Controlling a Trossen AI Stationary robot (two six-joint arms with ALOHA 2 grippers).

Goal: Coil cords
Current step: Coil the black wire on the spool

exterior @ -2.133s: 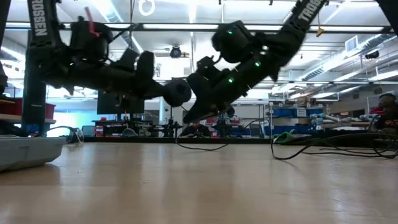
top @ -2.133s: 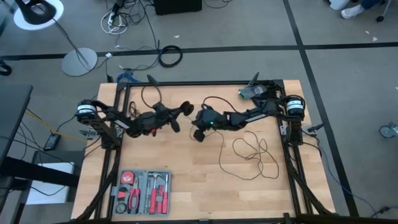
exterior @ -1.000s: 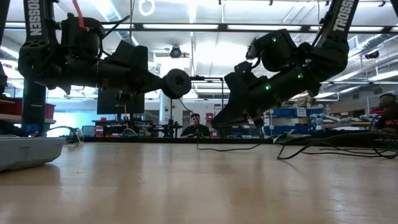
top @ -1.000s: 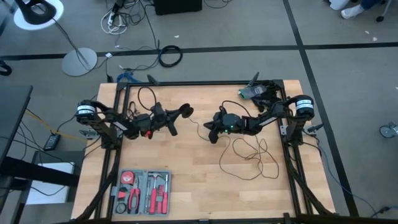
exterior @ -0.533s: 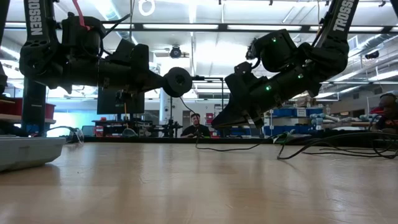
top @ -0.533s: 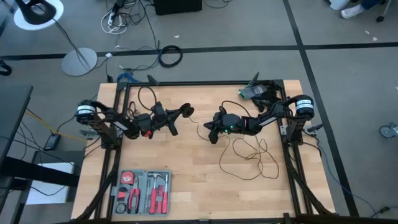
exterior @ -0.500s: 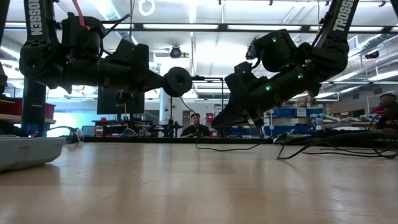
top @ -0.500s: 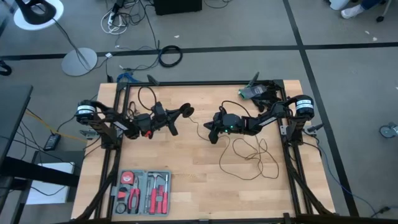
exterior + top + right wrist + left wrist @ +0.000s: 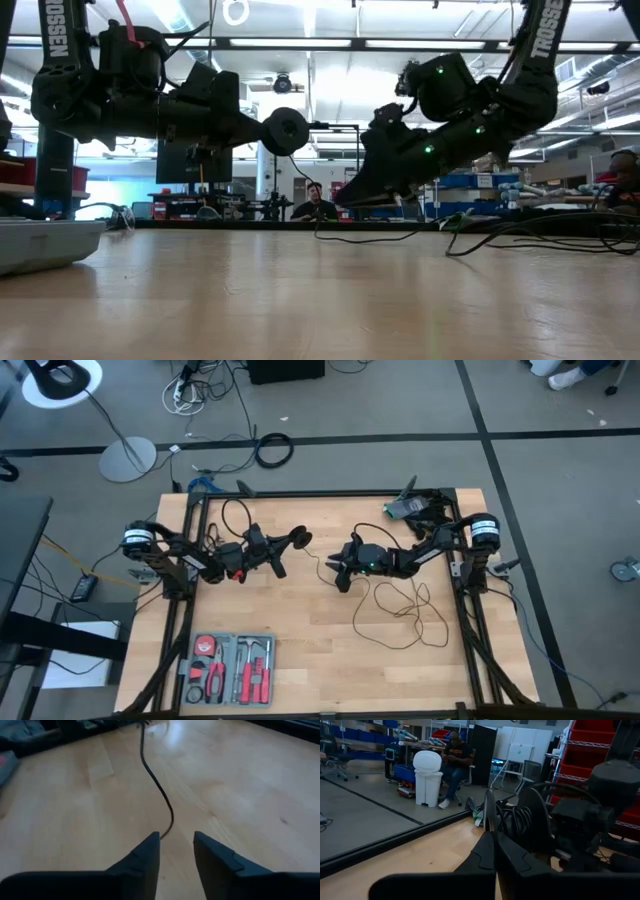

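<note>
Right gripper (image 9: 175, 851): fingers now parted, thin black wire (image 9: 159, 790) lying between them on table (image 9: 300, 620); clamped before. Left gripper (image 9: 492, 827): unchanged, closed on spool (image 9: 285, 131).

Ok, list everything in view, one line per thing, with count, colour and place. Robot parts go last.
Thin black wire: one, black, loose loops on table right of centre.
Round black spool of cord: one, black, at the left gripper's tip.
Wooden table: one, light wood.
Grey tool case: one, red tools inside, front left.
Green device: one, back right corner.
Left gripper: shut on spool.
Right gripper: open, astride wire.
</note>
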